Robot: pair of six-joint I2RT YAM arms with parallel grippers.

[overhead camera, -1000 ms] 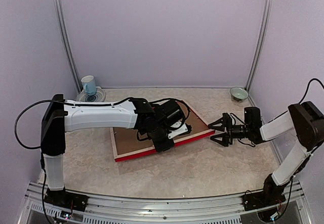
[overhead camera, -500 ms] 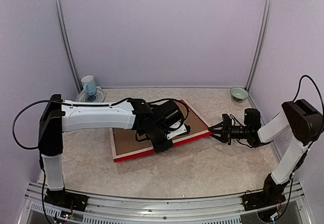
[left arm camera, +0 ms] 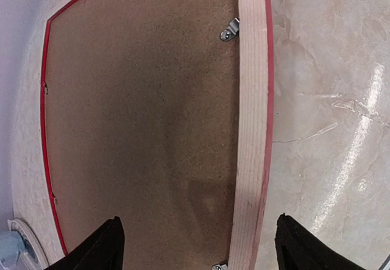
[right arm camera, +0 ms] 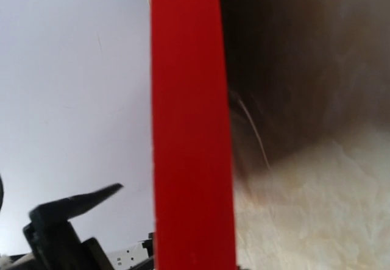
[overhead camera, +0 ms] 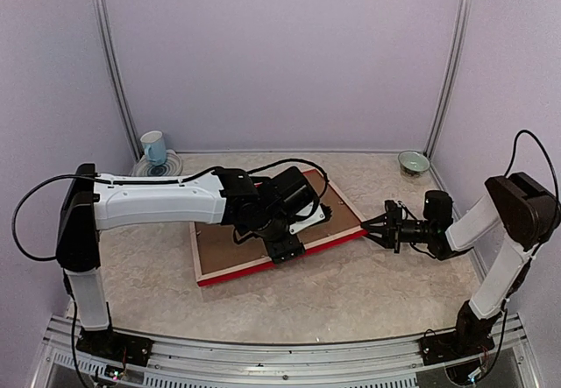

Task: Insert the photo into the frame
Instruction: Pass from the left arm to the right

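The frame is face down, tilted with its near edge held up off the table, its pale wood rail and red edge showing around a brown backing board. The photo is hidden. My left gripper hovers open over the near rail, one finger above the board and the other above the table. My right gripper is shut on the frame's right corner. The red edge runs straight out from its jaws in the right wrist view.
A blue-and-white cup stands on a plate at the back left corner. A small green bowl sits at the back right. A metal clip sits on the frame's back.
My left gripper has opened and risen slightly off the frame's near rail. My right gripper has closed on the frame's corner.
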